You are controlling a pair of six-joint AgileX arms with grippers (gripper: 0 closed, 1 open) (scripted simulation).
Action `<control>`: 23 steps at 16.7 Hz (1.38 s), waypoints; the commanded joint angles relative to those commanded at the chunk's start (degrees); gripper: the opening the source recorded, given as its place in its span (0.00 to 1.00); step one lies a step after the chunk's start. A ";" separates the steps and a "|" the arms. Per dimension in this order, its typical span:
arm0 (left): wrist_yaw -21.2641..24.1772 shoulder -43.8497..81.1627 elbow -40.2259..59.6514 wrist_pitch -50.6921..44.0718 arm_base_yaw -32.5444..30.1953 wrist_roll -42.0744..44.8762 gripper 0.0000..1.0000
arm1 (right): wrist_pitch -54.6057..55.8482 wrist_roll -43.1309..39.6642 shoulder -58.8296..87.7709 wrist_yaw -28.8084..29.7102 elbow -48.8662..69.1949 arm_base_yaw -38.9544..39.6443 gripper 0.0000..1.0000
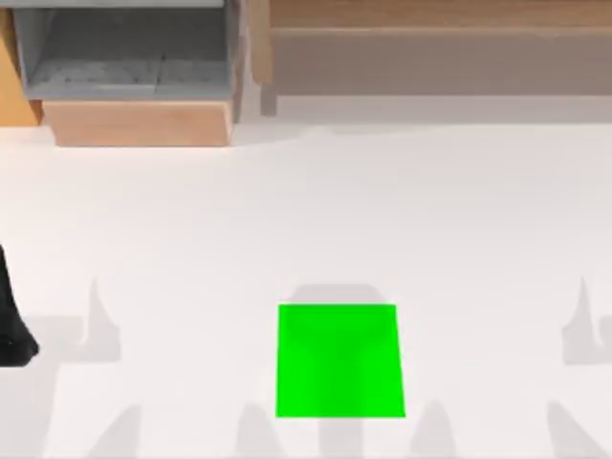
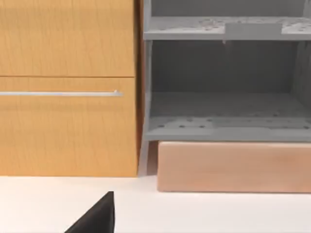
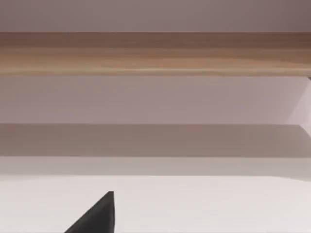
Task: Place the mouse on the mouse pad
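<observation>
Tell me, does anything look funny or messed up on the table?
Nothing looks spilled, crooked or broken. The green mouse pad lies flat and square on the white table, with nothing on it. A black arm sits at the table's left edge.

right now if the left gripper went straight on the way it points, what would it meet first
Probably the light wood block under the grey shelf unit, across bare white table; depth is unclear, and nothing nearer shows.

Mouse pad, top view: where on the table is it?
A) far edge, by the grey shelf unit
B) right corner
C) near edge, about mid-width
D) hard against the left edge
C: the mouse pad lies flat near the table's near edge, about mid-width, well away from the grey shelf unit at far left.
</observation>
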 joint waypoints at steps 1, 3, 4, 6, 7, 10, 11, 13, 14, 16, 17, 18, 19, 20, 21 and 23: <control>0.00 0.00 0.00 0.00 0.00 0.00 1.00 | 0.00 0.00 0.00 0.00 0.00 0.00 1.00; 0.00 0.00 0.00 0.00 0.00 0.00 1.00 | -0.34 -0.55 0.53 -0.07 0.34 -0.01 1.00; 0.00 0.00 0.00 0.00 0.00 0.00 1.00 | -1.02 -1.68 1.62 -0.22 1.03 -0.03 1.00; 0.00 0.00 0.00 0.00 0.00 0.00 1.00 | -3.37 -5.69 5.49 -0.82 3.36 -0.05 1.00; 0.00 0.00 0.00 0.00 0.00 0.00 1.00 | -4.98 -8.58 8.20 -1.24 4.94 -0.07 1.00; 0.00 0.00 0.00 0.00 0.00 0.00 1.00 | -11.42 -21.08 19.10 -2.85 11.07 -0.41 1.00; 0.00 0.00 0.00 0.00 0.00 0.00 1.00 | -13.95 -26.34 23.34 -3.40 13.40 -0.69 1.00; 0.00 0.00 0.00 0.00 0.00 0.00 1.00 | -19.45 -38.12 32.47 -4.43 18.33 -1.60 1.00; 0.00 0.00 0.00 0.00 0.00 0.00 1.00 | -22.37 -44.47 37.28 -4.86 20.87 -2.28 1.00; 0.00 0.00 0.00 0.00 0.00 0.00 1.00 | -28.36 -57.44 46.83 -5.49 25.98 -4.09 1.00; 0.00 0.00 0.00 0.00 0.00 0.00 1.00 | -31.36 -63.83 51.44 -5.68 28.52 -5.20 1.00; 0.00 0.00 0.00 0.00 0.00 0.00 1.00 | -34.33 -70.01 55.85 -5.79 31.02 -6.45 1.00; 0.00 0.00 0.00 0.00 0.00 0.00 1.00 | -37.24 -75.90 60.00 -5.81 33.49 -7.82 1.00; 0.00 0.00 0.00 0.00 0.00 0.00 1.00 | -40.03 -81.42 63.83 -5.73 35.89 -9.32 1.00; 0.00 0.00 0.00 0.00 0.00 0.00 1.00 | -42.68 -86.57 67.32 -5.55 38.23 -10.94 1.00; 0.00 0.00 0.00 0.00 0.00 0.00 1.00 | -47.53 -96.08 73.46 -4.97 42.73 -14.42 1.00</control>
